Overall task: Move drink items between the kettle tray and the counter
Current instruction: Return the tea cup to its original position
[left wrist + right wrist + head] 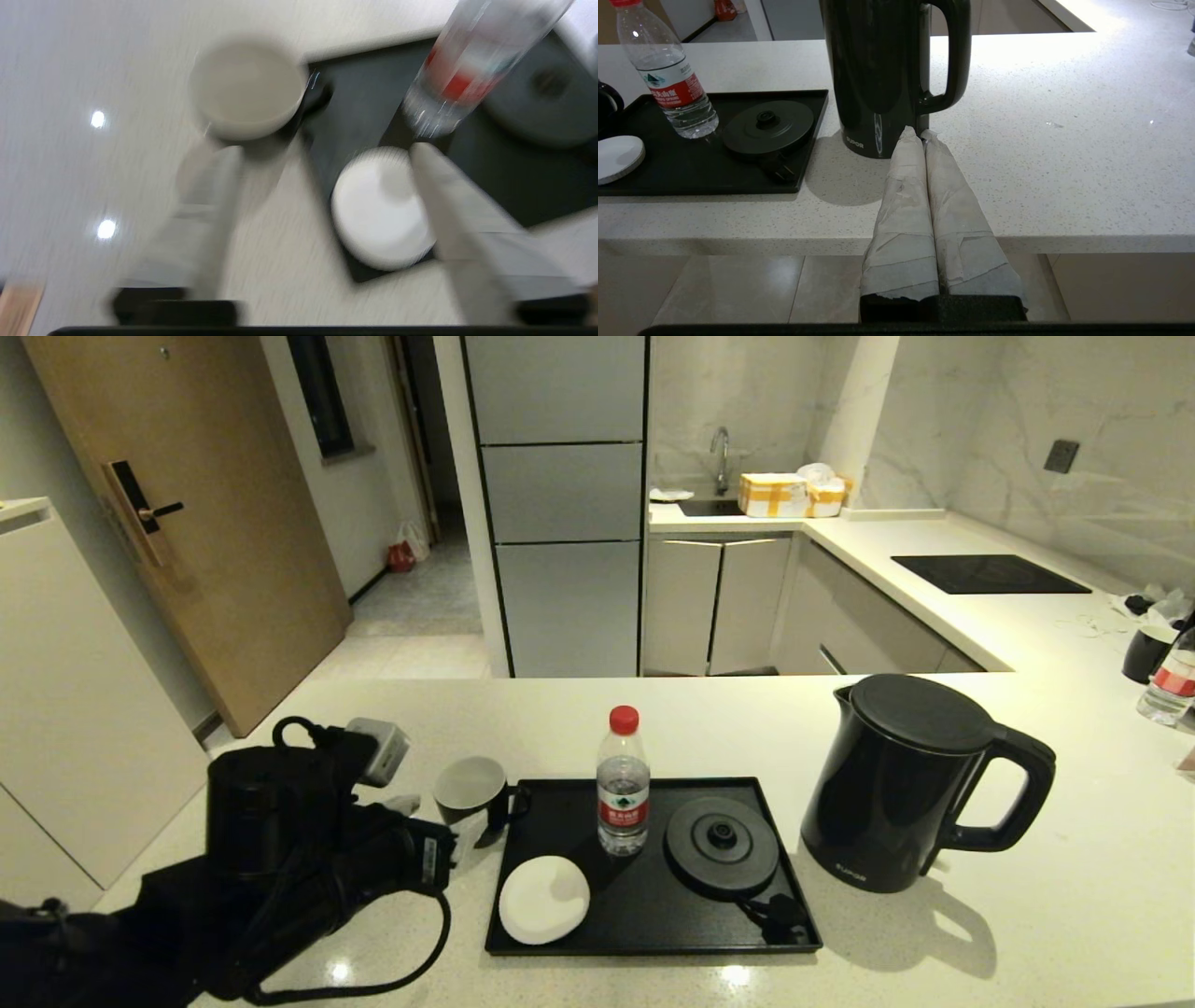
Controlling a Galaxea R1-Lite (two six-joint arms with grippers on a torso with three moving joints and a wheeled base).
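The black kettle [896, 784] stands on the off-white counter [1027, 915], just right of the glossy black tray [653, 905]. The red-capped bottle [623, 784] stands upright on the tray. The black mug [471, 789] sits on the counter at the tray's far left corner. My left gripper [322, 149] is open and empty, hovering over the tray's left edge on the near side of the mug [247, 88] and the bottle [448, 74]. My right gripper [917, 133] is shut on nothing, well above the counter's front edge, in line with the kettle [878, 70].
A white round disc [543, 899] and the kettle's base disc [721, 845] lie on the tray. A second mug [1148, 653] and bottle [1172, 686] stand at the far right. The black hob panel [990, 574] is set in the back counter.
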